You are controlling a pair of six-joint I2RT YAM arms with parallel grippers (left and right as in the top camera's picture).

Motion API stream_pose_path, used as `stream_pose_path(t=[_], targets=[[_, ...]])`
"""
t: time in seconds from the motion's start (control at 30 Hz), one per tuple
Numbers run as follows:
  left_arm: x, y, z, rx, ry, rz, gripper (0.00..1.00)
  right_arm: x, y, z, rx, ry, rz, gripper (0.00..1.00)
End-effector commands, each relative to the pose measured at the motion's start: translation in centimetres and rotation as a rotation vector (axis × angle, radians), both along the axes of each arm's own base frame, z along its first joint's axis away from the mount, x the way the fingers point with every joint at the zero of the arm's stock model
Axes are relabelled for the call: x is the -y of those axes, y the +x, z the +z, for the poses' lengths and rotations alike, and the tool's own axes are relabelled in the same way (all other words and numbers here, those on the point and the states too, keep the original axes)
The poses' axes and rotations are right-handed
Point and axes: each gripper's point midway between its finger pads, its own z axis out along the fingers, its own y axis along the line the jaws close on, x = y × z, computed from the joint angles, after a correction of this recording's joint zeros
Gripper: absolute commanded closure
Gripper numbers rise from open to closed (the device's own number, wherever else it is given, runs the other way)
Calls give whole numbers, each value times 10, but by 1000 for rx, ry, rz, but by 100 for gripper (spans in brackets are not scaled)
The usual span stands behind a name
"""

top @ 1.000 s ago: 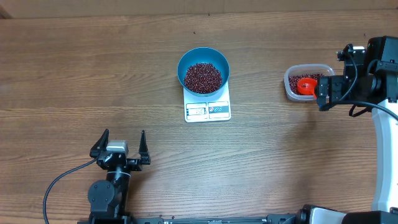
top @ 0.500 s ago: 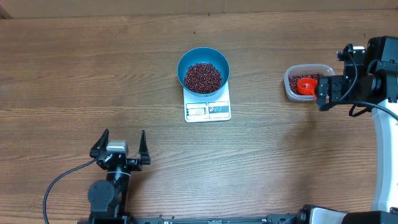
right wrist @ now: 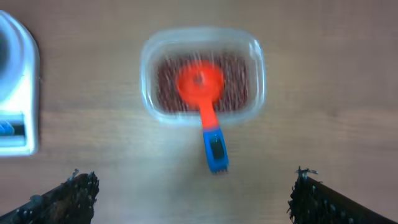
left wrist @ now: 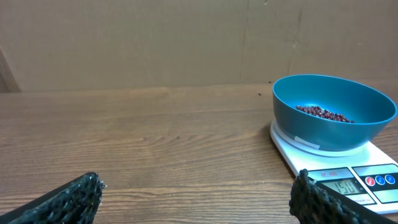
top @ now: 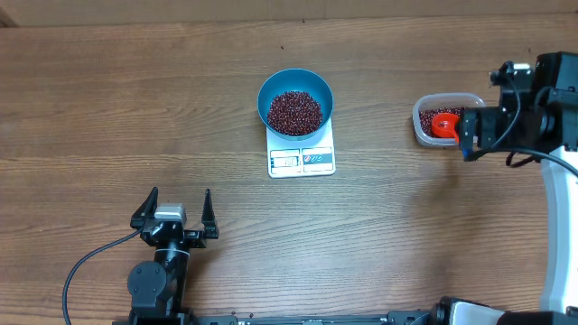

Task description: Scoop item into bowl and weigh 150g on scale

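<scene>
Beans (top: pixel 294 112) check: left jaws spread wide, empty, by near edge of desk (top: pixel 135 108). Further back, mid-desk, white scale (top: pixel 302 161) with blue bowl (top: pixel 265 101) on top, heap sitting inside. Right jaws spread too, empty, beside clear tub (top: pixel 420 126) near right edge, red scoop (right wrist: pixel 200 84) resting in it.

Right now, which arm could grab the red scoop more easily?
Probably the right arm: its open jaws hang beside the clear plastic tub holding the red blue-handled scoop; the left arm rests far across the table.
</scene>
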Motion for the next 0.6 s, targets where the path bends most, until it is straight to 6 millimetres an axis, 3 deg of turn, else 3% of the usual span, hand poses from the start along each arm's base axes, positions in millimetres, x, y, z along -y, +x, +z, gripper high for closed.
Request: stream_pose_path(t=[0.0, 0.23, 0.4, 0.57], targets=[[0, 0, 0, 6, 18, -3, 1, -24, 9, 51, 218, 64, 86, 0], [0, 0, 0, 6, 18, -3, 0, -31, 12, 82, 469, 137, 25, 0], [0, 0, 0, 6, 18, -3, 0, -35, 7, 76, 624, 175, 11, 0], [0, 0, 0, 6, 18, -3, 0, -44, -5, 56, 770, 179, 57, 0]])
